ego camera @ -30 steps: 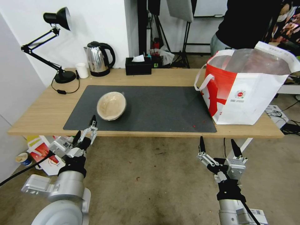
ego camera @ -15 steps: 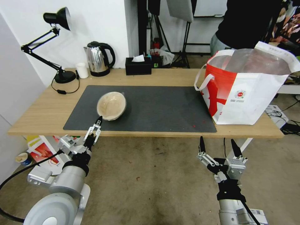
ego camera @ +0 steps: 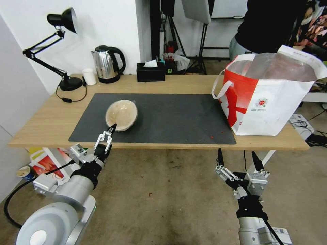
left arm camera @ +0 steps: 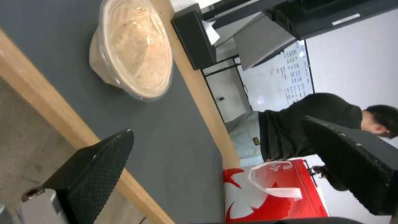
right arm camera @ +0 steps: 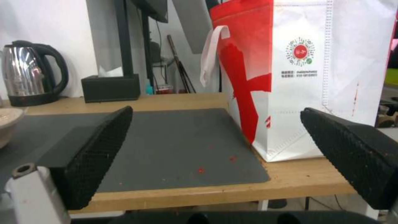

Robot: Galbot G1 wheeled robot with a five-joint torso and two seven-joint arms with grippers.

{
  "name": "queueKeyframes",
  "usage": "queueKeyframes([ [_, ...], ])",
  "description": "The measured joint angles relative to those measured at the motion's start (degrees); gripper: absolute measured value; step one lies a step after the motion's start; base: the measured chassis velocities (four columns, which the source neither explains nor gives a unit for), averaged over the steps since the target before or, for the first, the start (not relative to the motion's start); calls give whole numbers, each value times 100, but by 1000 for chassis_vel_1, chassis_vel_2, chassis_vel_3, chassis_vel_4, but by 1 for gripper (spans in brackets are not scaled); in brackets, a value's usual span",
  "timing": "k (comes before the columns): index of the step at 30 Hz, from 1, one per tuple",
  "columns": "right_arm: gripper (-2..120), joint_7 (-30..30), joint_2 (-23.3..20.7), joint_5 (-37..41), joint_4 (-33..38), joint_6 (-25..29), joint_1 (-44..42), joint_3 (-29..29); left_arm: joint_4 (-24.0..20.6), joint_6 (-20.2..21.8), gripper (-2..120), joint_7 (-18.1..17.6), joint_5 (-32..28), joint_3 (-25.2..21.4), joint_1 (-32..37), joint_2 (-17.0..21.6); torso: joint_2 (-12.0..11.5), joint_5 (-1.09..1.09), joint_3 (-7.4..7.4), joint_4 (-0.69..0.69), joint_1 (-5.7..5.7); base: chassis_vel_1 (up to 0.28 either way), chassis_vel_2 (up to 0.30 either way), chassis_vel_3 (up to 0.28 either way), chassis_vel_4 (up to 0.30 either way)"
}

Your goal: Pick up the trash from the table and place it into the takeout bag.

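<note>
— Where's your target?

— The tan paper bowl under clear film (ego camera: 121, 115) lies tilted on the dark grey mat (ego camera: 177, 115) of the light-wood table (ego camera: 44, 126). Your left gripper (ego camera: 109, 131) hovers at its near rim, fingers spread and empty.

— How will it handle?

— Likely light, crushable, slick. Pinch the stiff rim. Your right gripper (ego camera: 237, 158) waits agape below the table edge, the white-and-red takeout bag (ego camera: 272, 102) beyond.

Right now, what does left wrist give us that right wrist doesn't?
Left wrist alone: the whole tan paper bowl with its clear cover, tilted on the dark grey mat, framed by the open left gripper. Right wrist alone: the kettle, red crumbs, the bag's round logo, between the open right gripper. Both: mat, tissue box, takeout bag.
</note>
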Motion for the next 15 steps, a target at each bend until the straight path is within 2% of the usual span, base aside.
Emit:
queueKeyframes([
  [6,100,0,0,0,0,0,1,0,0,-38,100,-24,4,-160,-146,261,0,0,0,0,0,0,0,0,0],
  [15,100,0,0,0,0,0,1,0,0,-72,100,-24,58,-314,-219,420,0,0,0,0,0,0,0,0,0],
])
